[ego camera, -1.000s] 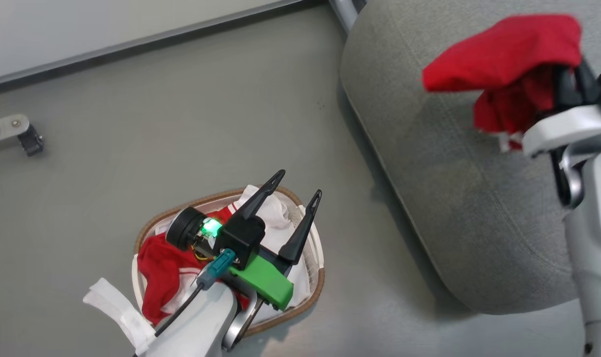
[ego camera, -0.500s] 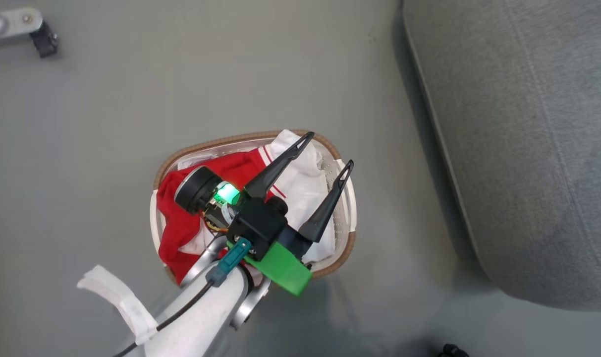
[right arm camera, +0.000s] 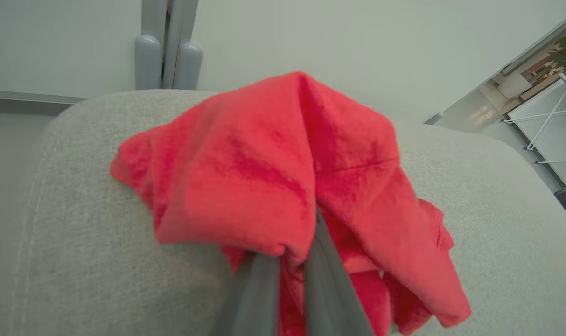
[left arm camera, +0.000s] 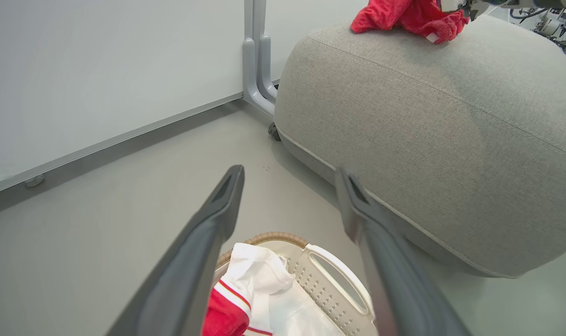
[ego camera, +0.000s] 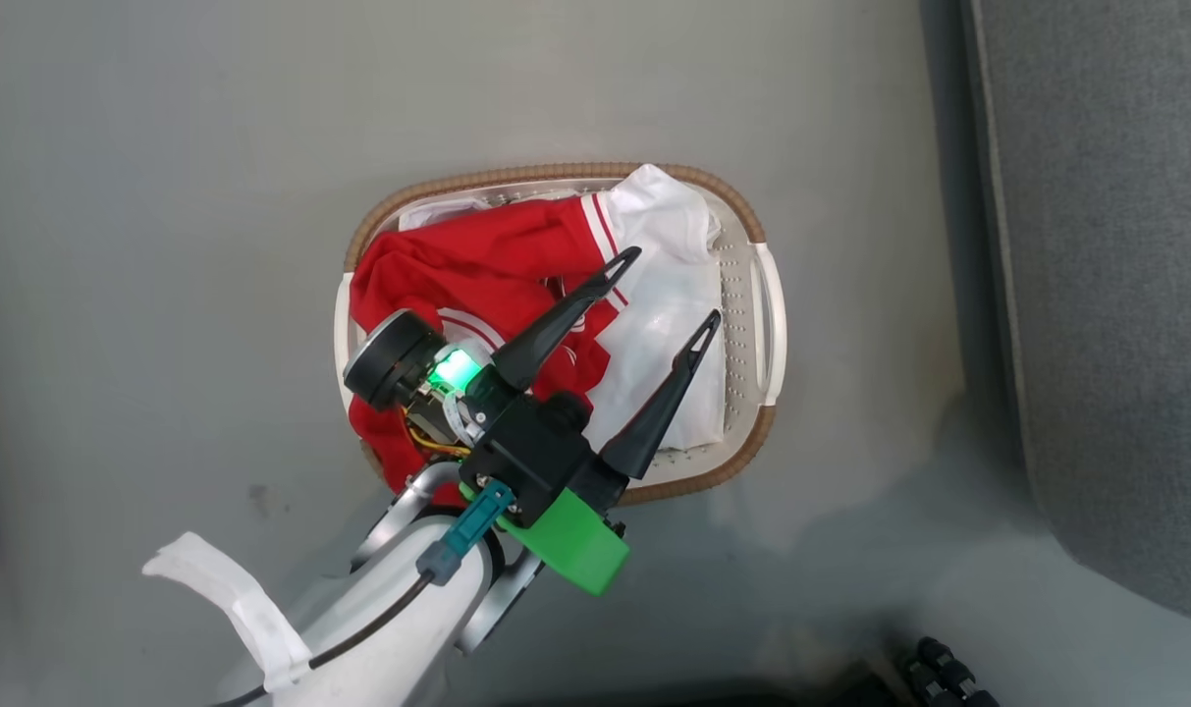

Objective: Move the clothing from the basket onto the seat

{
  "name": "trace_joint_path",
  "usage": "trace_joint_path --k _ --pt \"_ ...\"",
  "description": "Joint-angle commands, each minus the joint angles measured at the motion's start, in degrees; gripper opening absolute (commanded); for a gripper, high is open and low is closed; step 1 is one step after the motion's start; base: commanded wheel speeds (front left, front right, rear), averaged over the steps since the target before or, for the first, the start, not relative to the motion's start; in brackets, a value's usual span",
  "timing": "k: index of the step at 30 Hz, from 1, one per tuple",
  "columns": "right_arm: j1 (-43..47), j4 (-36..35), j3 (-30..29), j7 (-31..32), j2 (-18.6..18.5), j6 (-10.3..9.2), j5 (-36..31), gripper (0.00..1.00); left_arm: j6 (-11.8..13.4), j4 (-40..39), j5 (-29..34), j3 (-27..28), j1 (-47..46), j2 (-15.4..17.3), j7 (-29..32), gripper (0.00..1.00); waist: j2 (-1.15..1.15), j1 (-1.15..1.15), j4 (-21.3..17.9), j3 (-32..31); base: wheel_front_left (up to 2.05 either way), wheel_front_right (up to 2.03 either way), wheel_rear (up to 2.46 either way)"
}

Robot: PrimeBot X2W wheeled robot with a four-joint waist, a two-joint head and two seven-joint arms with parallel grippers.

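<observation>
The white basket (ego camera: 767, 314) with a brown rim stands on the floor, holding red clothing (ego camera: 477, 265) with white stripes beside a white sheet (ego camera: 664, 324). My left gripper (ego camera: 675, 285) hovers open above them, nothing between its fingers. The left wrist view looks past the left gripper (left arm camera: 289, 171) to the basket (left arm camera: 338, 284) below and the grey seat (left arm camera: 427, 130) beyond. On top of the seat, my right gripper (right arm camera: 292, 252) is shut on a red garment (right arm camera: 264, 177), which drapes over its fingers and rests on the seat (right arm camera: 77, 210).
A pale wall panel with a grey post (left arm camera: 255, 60) stands behind the seat. The seat's edge (ego camera: 1115, 295) runs close along the basket's right side. Dark cable ends (ego camera: 939, 668) lie at the lower right of the floor.
The head camera has tilted down, so the basket sits higher and more central in the picture and the right arm with its red garment has left that view. My left gripper stays open over the basket.
</observation>
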Motion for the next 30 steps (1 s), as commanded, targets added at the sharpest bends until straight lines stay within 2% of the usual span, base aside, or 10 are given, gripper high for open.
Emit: trace_joint_path --k 1,2,4,5,6,7,12,19,30 --pt "0.4 1.2 0.5 -1.2 0.5 -0.08 0.7 0.00 0.1 -0.2 0.4 0.1 -1.3 0.5 0.2 1.00 0.00 -0.01 0.2 1.0 0.00 0.00 0.00" --pt "0.6 1.9 0.8 -1.8 0.7 -0.08 0.8 0.00 0.1 -0.1 0.6 0.1 -1.3 0.7 0.3 1.00 0.00 -0.01 0.0 0.9 0.00 0.00 0.00" --pt "1.3 3.6 1.5 -3.3 0.9 -0.08 0.9 0.18 0.0 0.2 0.7 0.0 -1.2 1.2 0.4 1.00 0.00 -0.01 -0.5 0.6 0.00 0.00 0.00" --pt "1.6 4.5 1.6 -4.2 1.2 -0.08 1.2 0.34 0.1 0.4 0.5 0.0 -1.1 1.3 0.4 1.00 0.00 -0.01 -0.7 0.3 0.00 0.00 0.00" --pt "1.8 5.1 1.8 -5.0 1.4 -0.08 1.2 0.55 0.1 0.5 0.3 0.1 -1.0 1.4 0.3 1.00 0.00 -0.01 -0.9 0.0 0.00 0.00 0.00" --pt "2.0 5.7 2.1 -5.8 1.7 -0.08 1.4 1.00 0.2 0.7 0.2 0.1 -1.0 1.5 0.3 1.00 0.00 -0.01 -1.1 -0.3 0.00 0.00 0.00" --pt "3.8 7.2 3.6 -9.6 2.5 -0.08 2.6 1.00 0.5 1.8 -1.0 0.7 -0.5 1.5 0.0 1.00 0.00 -0.01 -2.5 -2.6 0.00 0.00 0.00" --pt "9.1 6.6 6.9 -11.7 4.6 -0.08 3.7 1.00 1.3 4.4 -3.5 2.2 1.1 0.5 -2.5 1.00 0.00 -0.01 -4.1 -8.6 0.00 0.00 0.00" --pt "13.4 5.0 11.6 -12.2 8.0 -0.08 4.8 1.00 2.4 12.5 -7.7 7.3 3.9 -1.2 -5.9 1.00 0.00 -0.01 -2.6 -20.3 0.00 0.00 0.00"
